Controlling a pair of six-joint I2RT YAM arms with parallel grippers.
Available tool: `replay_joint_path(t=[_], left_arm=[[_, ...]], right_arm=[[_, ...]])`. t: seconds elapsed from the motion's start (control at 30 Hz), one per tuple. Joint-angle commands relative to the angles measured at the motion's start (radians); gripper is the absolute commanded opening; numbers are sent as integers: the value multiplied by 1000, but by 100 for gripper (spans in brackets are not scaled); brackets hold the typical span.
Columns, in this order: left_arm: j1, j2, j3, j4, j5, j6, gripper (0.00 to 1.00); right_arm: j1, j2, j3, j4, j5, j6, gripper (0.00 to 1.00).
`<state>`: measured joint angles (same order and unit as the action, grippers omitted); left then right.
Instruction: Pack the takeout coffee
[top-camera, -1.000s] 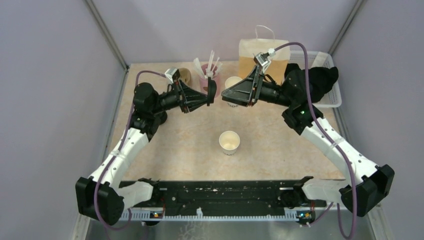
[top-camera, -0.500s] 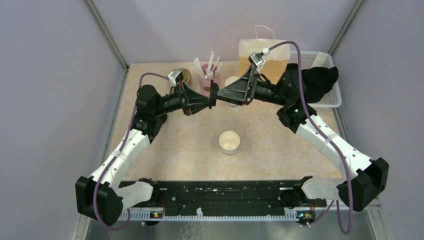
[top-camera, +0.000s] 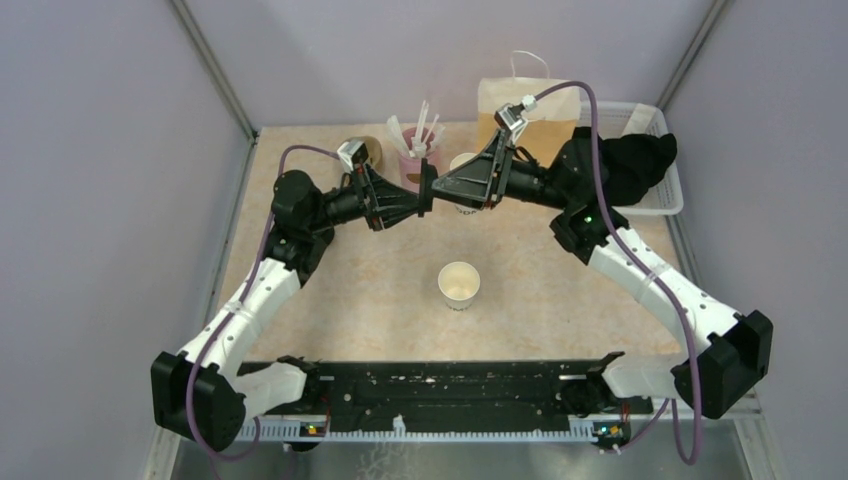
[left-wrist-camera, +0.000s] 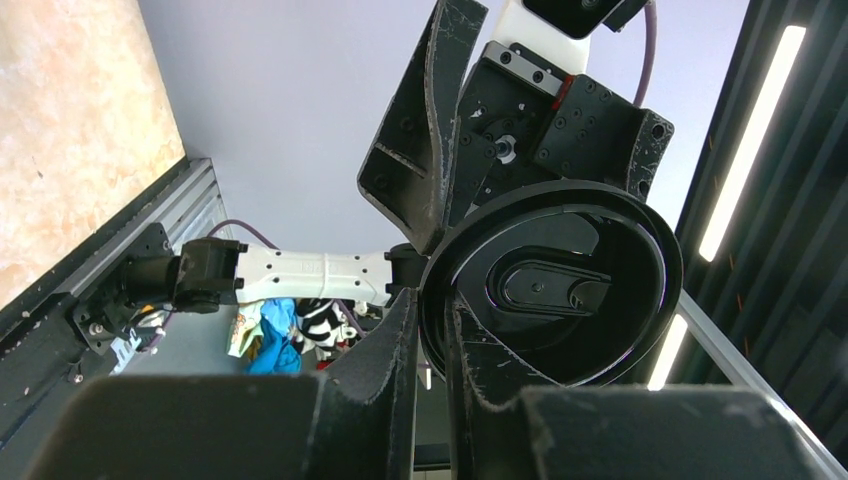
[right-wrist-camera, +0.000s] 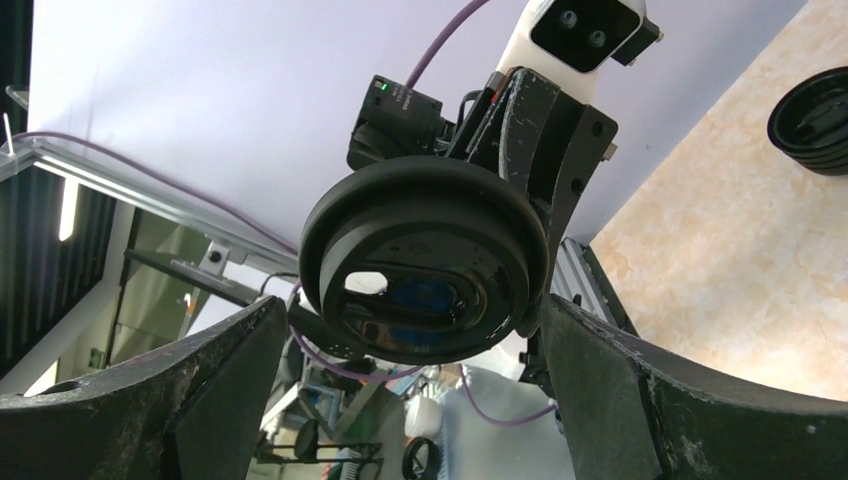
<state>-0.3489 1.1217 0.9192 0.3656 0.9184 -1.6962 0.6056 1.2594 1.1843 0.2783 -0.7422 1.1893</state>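
The white paper cup (top-camera: 459, 284) stood upright and open-topped in the middle of the counter (top-camera: 360, 290), dark lettering on its side, and a second cup (top-camera: 463, 162) peeked out behind the arms at the back. Farther back than that middle cup and up off the counter, the left hand (left-wrist-camera: 432, 300) was clamped on the rim of a round black lid (left-wrist-camera: 560, 285) held on edge. The right hand (right-wrist-camera: 410, 310) faced it, fingers spread wide either side of the lid; whether they touched it could not be told.
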Motion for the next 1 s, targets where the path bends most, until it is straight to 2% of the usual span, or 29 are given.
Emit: replay_joint_path(t=[0.0, 0.3, 0.67, 0.97], left_arm=[[-7, 3, -7, 64, -4, 0, 18], [-11, 12, -8, 66, -6, 1, 18], [-11, 4, -25, 37, -11, 18, 19], [-11, -15, -14, -53, -23, 75, 38]], right_arm=[[9, 21, -2, 72, 6, 6, 95], [8, 47, 20, 79, 3, 19, 91], [9, 45, 23, 73, 10, 17, 77], [8, 17, 17, 10, 40, -11, 68]])
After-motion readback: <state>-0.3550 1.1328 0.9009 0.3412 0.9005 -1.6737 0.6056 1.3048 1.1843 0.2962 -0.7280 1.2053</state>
